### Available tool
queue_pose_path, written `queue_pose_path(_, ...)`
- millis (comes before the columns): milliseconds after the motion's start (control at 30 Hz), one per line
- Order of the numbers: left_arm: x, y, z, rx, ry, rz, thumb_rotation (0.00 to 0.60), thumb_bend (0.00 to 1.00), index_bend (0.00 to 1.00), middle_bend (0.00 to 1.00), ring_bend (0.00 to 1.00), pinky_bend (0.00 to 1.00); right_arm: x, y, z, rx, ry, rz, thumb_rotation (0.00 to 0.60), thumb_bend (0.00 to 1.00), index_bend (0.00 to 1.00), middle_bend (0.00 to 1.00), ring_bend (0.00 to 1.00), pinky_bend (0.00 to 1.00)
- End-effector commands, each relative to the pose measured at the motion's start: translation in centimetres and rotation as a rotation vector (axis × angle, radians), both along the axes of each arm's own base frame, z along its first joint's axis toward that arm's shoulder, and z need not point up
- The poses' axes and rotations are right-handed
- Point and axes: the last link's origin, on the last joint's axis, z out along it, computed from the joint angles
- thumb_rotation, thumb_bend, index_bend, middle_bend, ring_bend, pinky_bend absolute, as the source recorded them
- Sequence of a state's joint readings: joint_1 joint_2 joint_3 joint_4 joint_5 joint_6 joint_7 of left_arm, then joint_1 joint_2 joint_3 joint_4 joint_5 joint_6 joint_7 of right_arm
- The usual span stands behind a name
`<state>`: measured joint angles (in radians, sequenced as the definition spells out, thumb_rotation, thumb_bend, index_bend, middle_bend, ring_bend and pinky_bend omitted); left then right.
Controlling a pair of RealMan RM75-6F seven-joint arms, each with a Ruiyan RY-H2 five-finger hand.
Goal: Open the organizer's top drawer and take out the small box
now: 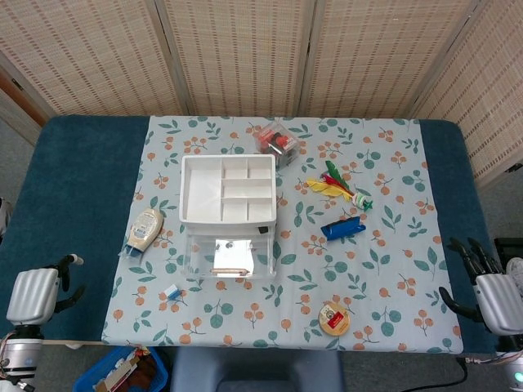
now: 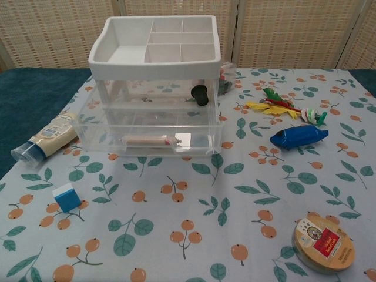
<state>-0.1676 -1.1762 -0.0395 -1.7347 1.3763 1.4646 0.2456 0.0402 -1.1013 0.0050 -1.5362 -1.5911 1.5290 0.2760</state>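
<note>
The organizer [image 1: 227, 200] [image 2: 155, 56] has a white compartment tray on top and clear drawers below. One clear drawer [image 1: 227, 257] [image 2: 150, 132] stands pulled out toward the front. The small blue and white box [image 1: 171, 291] [image 2: 67, 197] lies on the flowered cloth, in front and left of the organizer, with nothing touching it. My left hand [image 1: 33, 296] hovers over the table's front left corner, far from the box, holding nothing. Off the cloth's right edge, my right hand [image 1: 493, 290] has its fingers spread and is empty. The chest view shows neither hand.
A cream tube [image 1: 145, 231] [image 2: 48, 138] lies left of the organizer. To its right are a blue toy [image 1: 342, 228] [image 2: 298, 136] and coloured feathers [image 1: 337, 186] [image 2: 282, 108]. A round tin [image 1: 334, 318] [image 2: 324, 242] sits front right. A box of red items [image 1: 276, 143] stands behind.
</note>
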Motion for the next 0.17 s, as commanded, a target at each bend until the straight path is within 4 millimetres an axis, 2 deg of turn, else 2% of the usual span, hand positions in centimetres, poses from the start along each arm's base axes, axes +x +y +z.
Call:
queue_pose_path(33,0.35,0.04,-0.04,0.006,0.004,-0.014,0.600,0.25,0.38,0.72,0.64,0.91,-0.42,0.38,-0.21,-0.001,-0.005,-0.022,0.600,0.35,0.01,0.18,0.03,0.13)
queue_pose_path(167,0.83,0.21,-0.31,0.035,-0.014,-0.036,0.600,0.25,0.38,0.72,0.64,0.91,-0.50,0.55,-0.02,-0.018,-0.007,-0.026,0.600,0.35,0.01,0.18,0.03,0.13)
